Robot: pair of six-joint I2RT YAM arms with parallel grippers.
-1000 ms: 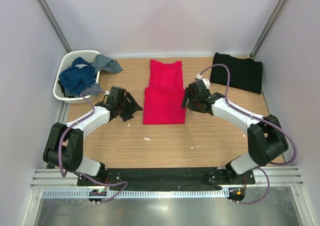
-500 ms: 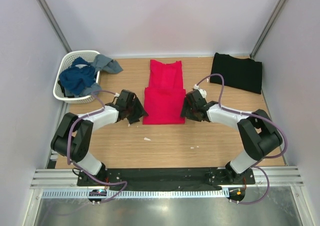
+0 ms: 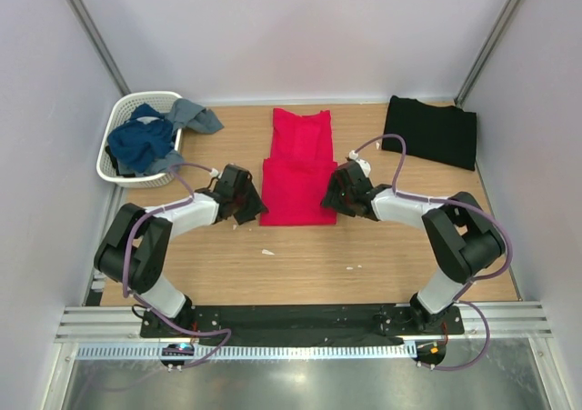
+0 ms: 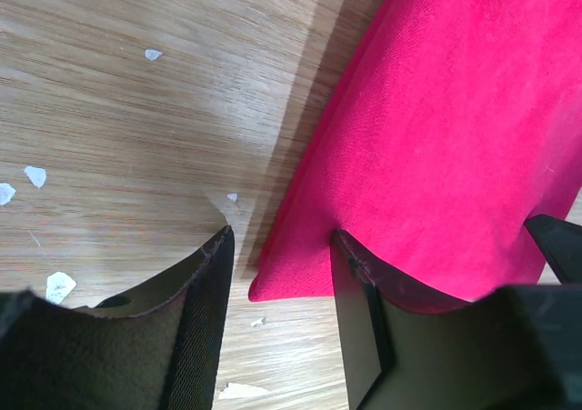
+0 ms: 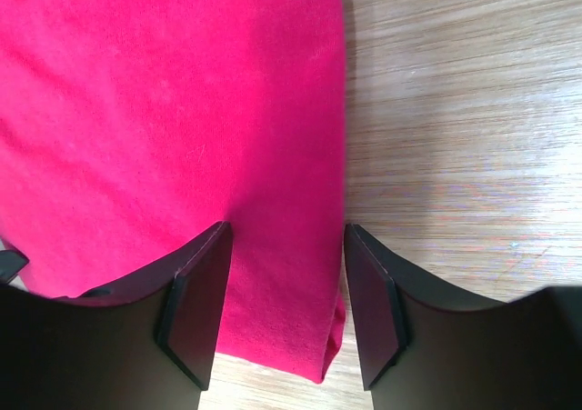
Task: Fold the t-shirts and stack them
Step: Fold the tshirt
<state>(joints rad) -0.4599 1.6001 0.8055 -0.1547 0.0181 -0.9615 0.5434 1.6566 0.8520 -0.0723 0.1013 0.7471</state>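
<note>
The red t-shirt lies partly folded at the middle of the table, its near half doubled over. The black t-shirt lies folded at the back right. My left gripper is open at the red shirt's near left corner, one finger over the cloth and one over the bare wood. My right gripper is open and straddles the shirt's near right corner. Neither gripper holds the cloth.
A white lattice basket at the back left holds blue and grey clothes that spill over its rim. Small white scraps lie on the wood near the left gripper. Grey walls enclose the table.
Both grippers have moved inward and down to the near corners of the red shirt. The shirts have not moved.
</note>
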